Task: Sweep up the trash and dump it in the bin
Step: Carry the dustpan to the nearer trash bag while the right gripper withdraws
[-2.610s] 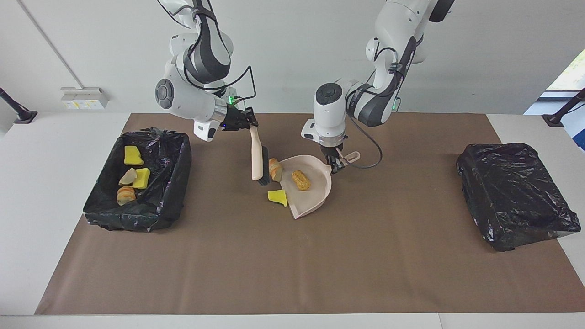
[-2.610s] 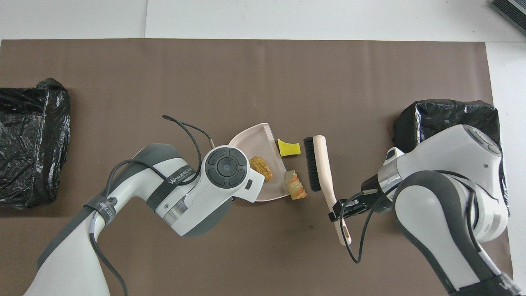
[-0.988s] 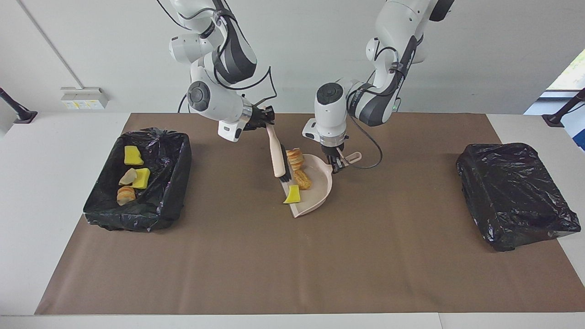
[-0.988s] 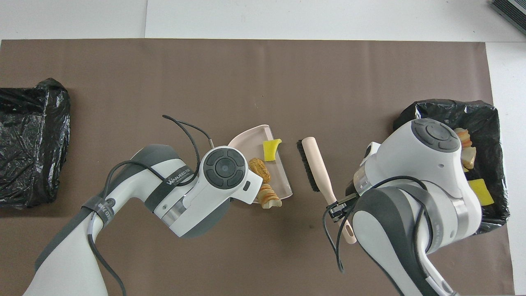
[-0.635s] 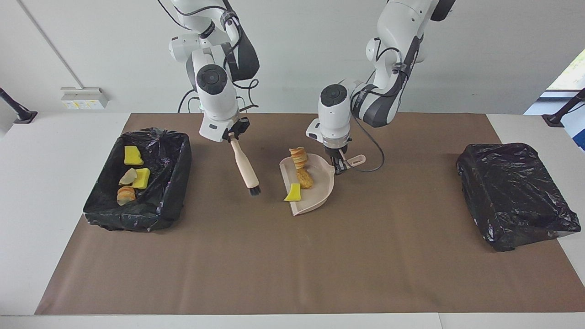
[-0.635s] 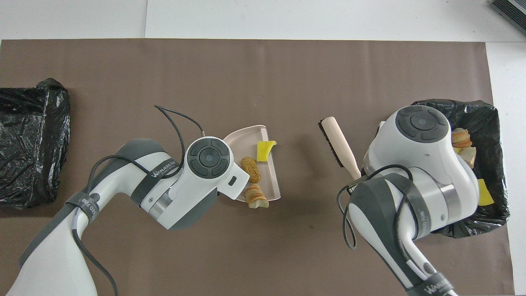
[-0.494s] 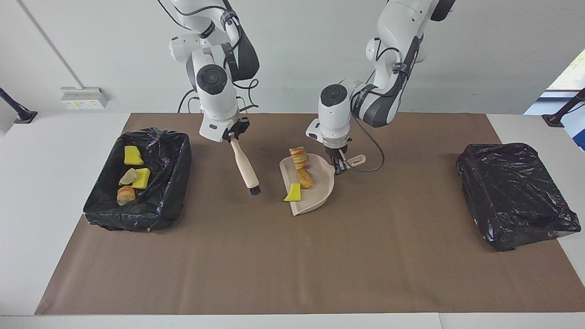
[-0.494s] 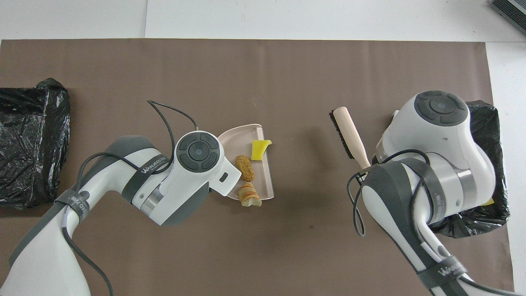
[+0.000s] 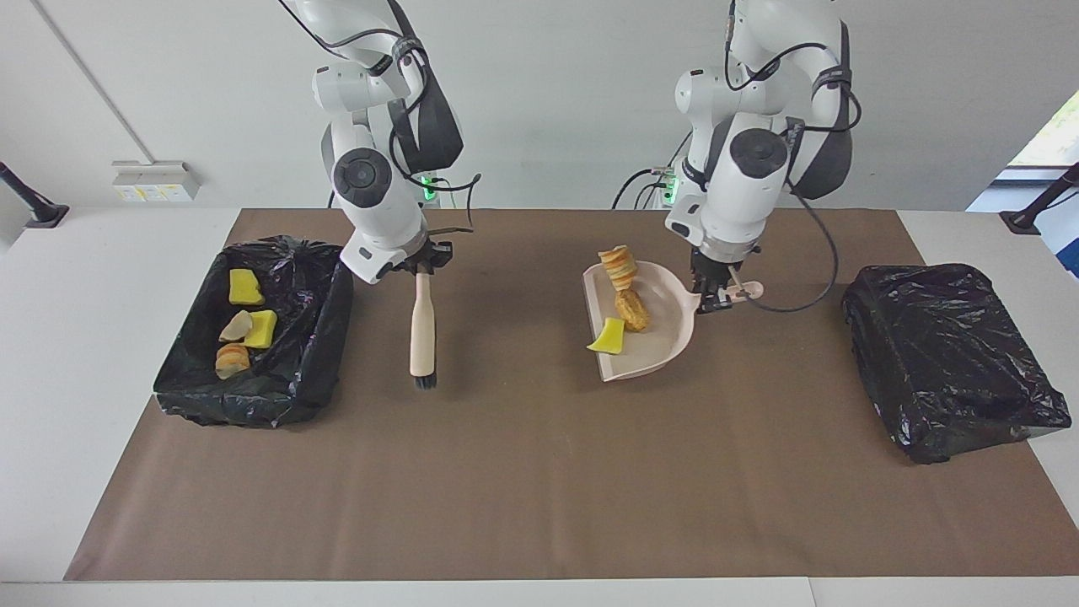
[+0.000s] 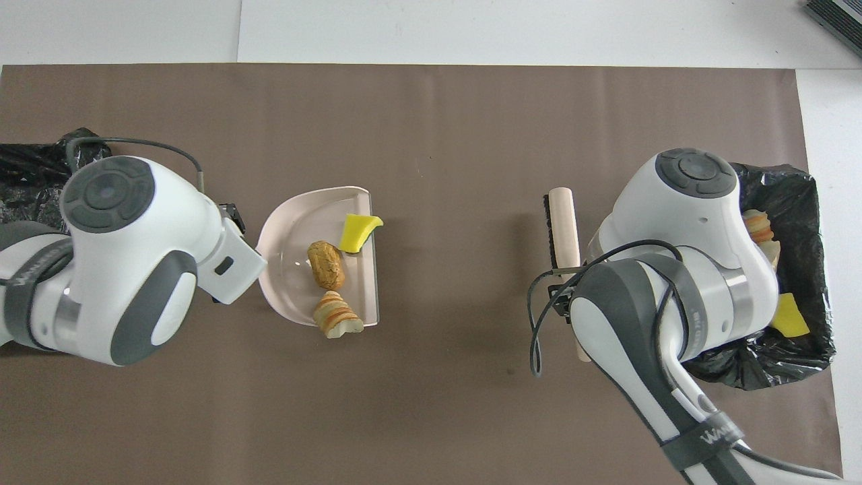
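Note:
My left gripper point(image 9: 715, 295) is shut on the handle of the pale pink dustpan point(image 9: 666, 333). The pan point(image 10: 286, 269) carries three pieces of trash: a yellow sponge scrap point(image 9: 609, 337), a brown lump point(image 9: 632, 310) and a striped roll point(image 9: 620, 263) at its edge. My right gripper point(image 9: 421, 263) is shut on the beige handle of the brush point(image 9: 422, 324), which points away from the robots over the mat beside the bin. The black-lined bin point(image 9: 324, 337) at the right arm's end holds several trash pieces, among them a yellow sponge point(image 9: 245, 287).
A closed black bag bundle point(image 9: 944, 354) lies at the left arm's end of the table, mostly covered by the left arm in the overhead view. Brown paper point(image 9: 539, 472) covers the table.
The left arm has carried the dustpan with its three pieces toward the left arm's end. The right arm has swung the brush closer to the bin, now pointing straight away from the robots.

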`<state>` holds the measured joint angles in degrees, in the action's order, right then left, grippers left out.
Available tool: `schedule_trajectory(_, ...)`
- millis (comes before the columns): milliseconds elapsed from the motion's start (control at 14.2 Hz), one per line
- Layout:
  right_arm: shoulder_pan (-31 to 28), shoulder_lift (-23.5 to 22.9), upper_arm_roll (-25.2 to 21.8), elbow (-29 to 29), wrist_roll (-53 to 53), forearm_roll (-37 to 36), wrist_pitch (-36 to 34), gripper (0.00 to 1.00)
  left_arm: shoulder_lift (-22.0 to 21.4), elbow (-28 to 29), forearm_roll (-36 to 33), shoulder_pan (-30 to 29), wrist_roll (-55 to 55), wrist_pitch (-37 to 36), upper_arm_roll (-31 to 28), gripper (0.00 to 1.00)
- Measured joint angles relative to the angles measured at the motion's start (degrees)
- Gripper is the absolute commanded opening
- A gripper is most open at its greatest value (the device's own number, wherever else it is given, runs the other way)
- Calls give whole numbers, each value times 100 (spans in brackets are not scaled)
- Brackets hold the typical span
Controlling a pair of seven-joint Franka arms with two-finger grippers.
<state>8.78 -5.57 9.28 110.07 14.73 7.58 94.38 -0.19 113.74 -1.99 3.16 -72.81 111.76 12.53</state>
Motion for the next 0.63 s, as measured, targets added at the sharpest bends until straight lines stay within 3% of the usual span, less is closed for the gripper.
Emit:
schedule_trajectory(212,769,162,24,274,637,643,44,0,-345,4,114,-38,-1360,-85,-1147,0)
schedule_trajectory(423,1642,312,47,636,1154,1037,566,0,-397,3,164,-57,-1974,-232,-2182,0)
schedule_trajectory(635,2122,380,54,793,1590,1217,746,0,-399,-164,551,-65,-2890,-262,-3239,0)
